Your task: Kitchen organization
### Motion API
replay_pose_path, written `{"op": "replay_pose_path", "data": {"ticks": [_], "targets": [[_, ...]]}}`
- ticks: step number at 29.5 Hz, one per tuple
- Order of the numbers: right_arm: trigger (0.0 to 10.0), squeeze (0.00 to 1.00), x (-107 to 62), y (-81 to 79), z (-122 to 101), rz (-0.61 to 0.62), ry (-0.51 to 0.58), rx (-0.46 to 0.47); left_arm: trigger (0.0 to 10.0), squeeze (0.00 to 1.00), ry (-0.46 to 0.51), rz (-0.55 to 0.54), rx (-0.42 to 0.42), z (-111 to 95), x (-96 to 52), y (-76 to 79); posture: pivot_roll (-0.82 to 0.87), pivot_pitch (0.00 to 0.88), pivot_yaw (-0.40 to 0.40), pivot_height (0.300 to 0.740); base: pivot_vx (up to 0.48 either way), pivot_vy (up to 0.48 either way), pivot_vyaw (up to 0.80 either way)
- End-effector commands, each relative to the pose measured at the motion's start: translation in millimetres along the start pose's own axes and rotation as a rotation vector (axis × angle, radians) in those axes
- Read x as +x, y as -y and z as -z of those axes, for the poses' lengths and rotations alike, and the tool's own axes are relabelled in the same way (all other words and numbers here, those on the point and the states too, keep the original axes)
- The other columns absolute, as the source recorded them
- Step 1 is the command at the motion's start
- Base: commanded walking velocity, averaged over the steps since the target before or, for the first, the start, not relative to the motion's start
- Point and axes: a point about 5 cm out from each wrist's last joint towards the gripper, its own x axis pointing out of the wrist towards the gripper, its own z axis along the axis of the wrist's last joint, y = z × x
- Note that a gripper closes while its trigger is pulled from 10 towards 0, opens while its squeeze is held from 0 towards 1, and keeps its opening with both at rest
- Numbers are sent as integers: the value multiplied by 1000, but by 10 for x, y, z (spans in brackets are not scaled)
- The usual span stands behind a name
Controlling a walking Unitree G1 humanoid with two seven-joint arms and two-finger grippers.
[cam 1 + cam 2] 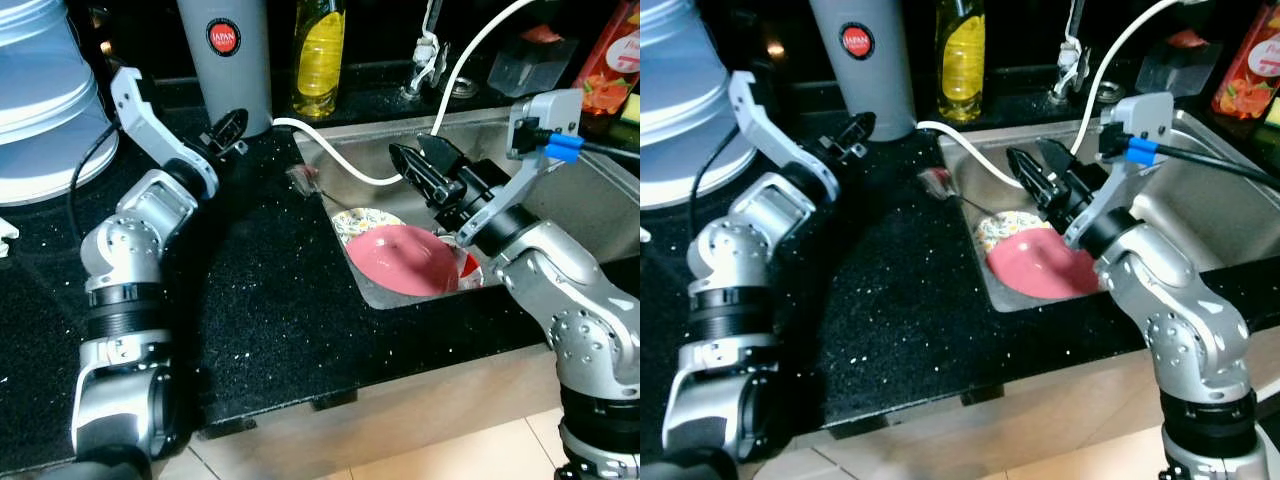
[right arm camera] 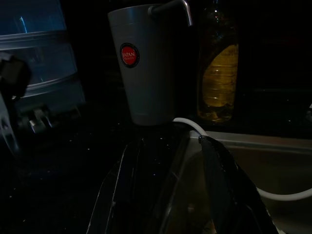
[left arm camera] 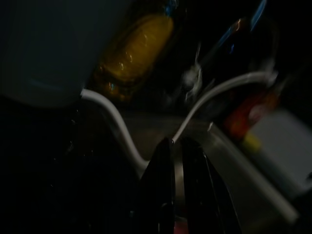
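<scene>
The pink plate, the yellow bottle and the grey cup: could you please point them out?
Pink plate (image 1: 410,262), left eye view, its centre.
Yellow bottle (image 1: 318,55), left eye view, its body.
Grey cup (image 1: 865,75), right eye view, its side below the red label.

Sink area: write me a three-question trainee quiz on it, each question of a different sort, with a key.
1. True or false: the pink plate lies inside the sink.
2. Which tool hangs over the sink? A) left tool B) right tool C) both
3. Fill in: the white hose runs from the black counter into the ____.

Key:
1. True; a patterned plate sits partly under it.
2. B; its fingers are spread above the plates, holding nothing. The left tool is over the counter beside the grey cup.
3. sink.
</scene>
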Motion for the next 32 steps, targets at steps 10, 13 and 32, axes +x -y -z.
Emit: {"op": "replay_pose_path", "data": {"ticks": [10, 13, 32], "targets": [[10000, 0, -66, 24, -40, 18, 27, -16, 10000, 0, -90, -56, 378, 80, -6, 55, -196, 167, 29, 740, 0, 0, 0], [10000, 0, -68, 42, -34, 34, 28, -24, 10000, 0, -124, -16, 454, 129, -36, 98, -193, 166, 28, 740, 0, 0, 0], [10000, 0, 12, 221, 72, 246, 117, 115, 10000, 0, 52, -195, 720, 214, -272, 184, -163, 133, 14, 740, 0, 0, 0]]}}
